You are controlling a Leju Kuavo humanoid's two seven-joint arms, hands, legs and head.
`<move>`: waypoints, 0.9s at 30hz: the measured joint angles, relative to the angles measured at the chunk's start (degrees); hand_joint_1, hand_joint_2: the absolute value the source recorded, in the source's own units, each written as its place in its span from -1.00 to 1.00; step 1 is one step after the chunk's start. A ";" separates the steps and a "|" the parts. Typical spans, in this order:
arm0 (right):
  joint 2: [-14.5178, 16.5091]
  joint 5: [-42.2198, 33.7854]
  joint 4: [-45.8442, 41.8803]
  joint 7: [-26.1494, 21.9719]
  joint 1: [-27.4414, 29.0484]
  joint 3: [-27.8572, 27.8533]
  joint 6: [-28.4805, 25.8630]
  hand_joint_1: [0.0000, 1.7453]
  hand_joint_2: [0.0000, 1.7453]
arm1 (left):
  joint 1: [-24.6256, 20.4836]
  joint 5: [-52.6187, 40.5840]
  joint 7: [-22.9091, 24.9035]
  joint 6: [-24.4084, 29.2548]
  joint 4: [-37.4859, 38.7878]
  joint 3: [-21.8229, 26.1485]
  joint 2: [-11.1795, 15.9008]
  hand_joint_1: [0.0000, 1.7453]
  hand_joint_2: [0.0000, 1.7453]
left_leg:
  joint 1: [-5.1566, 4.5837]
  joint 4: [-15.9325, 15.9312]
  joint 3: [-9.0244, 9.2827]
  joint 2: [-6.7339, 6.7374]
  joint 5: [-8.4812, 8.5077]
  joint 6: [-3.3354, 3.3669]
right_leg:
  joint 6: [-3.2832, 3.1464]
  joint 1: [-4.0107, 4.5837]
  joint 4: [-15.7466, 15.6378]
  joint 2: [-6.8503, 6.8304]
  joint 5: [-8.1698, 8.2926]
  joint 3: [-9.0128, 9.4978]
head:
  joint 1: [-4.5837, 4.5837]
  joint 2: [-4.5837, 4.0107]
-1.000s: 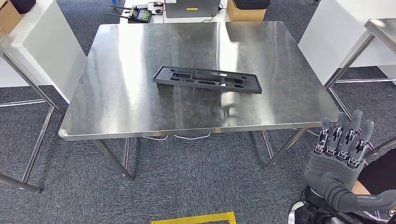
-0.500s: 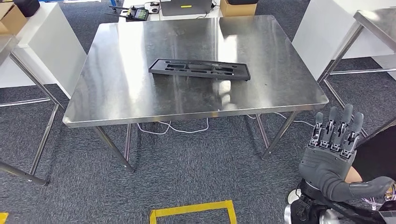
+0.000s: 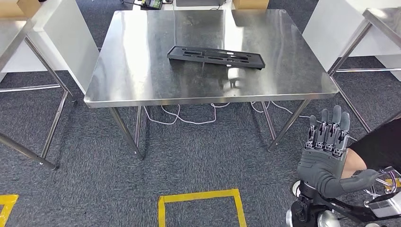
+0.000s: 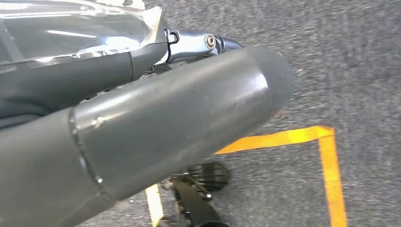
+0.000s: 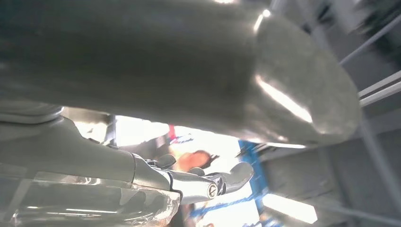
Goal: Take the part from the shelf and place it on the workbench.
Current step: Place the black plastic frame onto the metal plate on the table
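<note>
So closest to us, at the bottom right of the head view, we've got our right hand (image 3: 326,151) up over the grey carpet (image 3: 198,161), fingers straight and pointing up side by side, thumb stuck out to the right, nothing in it. The right wrist view is blurry: we see the thick grey thumb (image 5: 198,61) across the upper part and paler fingers (image 5: 208,182) below it, bright background, hard to read more than that. For the left hand (image 4: 156,127), the left wrist view shows the big grey thumb over carpet with yellow tape (image 4: 302,142) on it; we honestly can't tell whether that hand is spread or curled.

A yellow tape square (image 3: 201,208) sits on the floor at the bottom middle of the head view, with another bit of tape in the lower left corner.

Further up, the steel tabletop (image 3: 142,71) takes the upper middle of the frame, with white cables (image 3: 189,118) lying on the carpet beneath it. The black part (image 3: 216,56) lies flat on it, a long slotted tray-like piece, toward the far half and a bit right of centre, well apart from our right hand.

Another metal table's legs (image 3: 33,94) show at the left, and one more table at the upper right.
</note>
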 joint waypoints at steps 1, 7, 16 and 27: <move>-0.31 1.33 0.63 0.44 0.01 0.16 -1.49 -1.00 -1.00 | 0.03 -0.15 -0.02 0.02 0.00 0.22 -0.02 -1.00 -1.00 | -0.07 0.03 -0.99 0.02 0.77 -0.07 | 0.57 0.04 0.50 0.03 0.58 1.10 | 0.01 0.00; -1.58 12.34 9.13 4.50 -0.29 1.80 -12.75 -1.00 -1.00 | 0.13 -0.72 -0.01 0.36 0.00 1.15 -0.20 -1.00 -1.00 | -0.34 -0.17 -4.02 0.05 4.86 -1.58 | -0.09 1.30 -18.06 0.18 1.60 15.27 | -0.07 0.01; -2.82 21.26 44.42 2.85 -4.94 -0.67 -20.41 -1.00 -1.00 | 0.59 -2.17 0.03 0.38 0.07 2.99 -0.25 -1.00 -1.00 | 0.65 16.31 -6.80 -0.34 -7.05 -4.12 | -2.92 0.44 -17.95 -0.49 7.35 9.43 | -0.57 0.00; -5.19 38.07 70.92 7.07 -9.99 -3.33 -32.37 -1.00 -1.00 | 0.19 -3.53 -0.70 0.34 0.07 3.96 -0.37 -1.00 -1.00 | 0.58 -0.39 3.41 -0.07 -2.81 -0.57 | 0.02 0.60 -11.77 -0.14 6.75 2.39 | -0.27 0.00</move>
